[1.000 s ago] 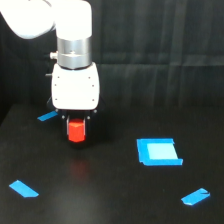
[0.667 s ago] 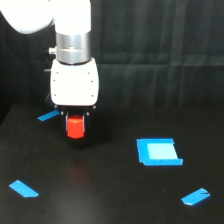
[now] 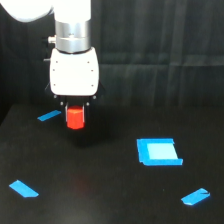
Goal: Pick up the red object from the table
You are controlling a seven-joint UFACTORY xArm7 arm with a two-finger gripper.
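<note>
The white arm hangs over the black tabletop toward the exterior view's left, its jaws closed on the red object, which sits between them just under the white housing. The gripper holds the red piece off the surface, with a faint reddish reflection on the tabletop below it. A blue tape strip lies just to the exterior view's left of it. A blue square lies well apart toward the right, and two more blue strips lie nearer the front edge.
</note>
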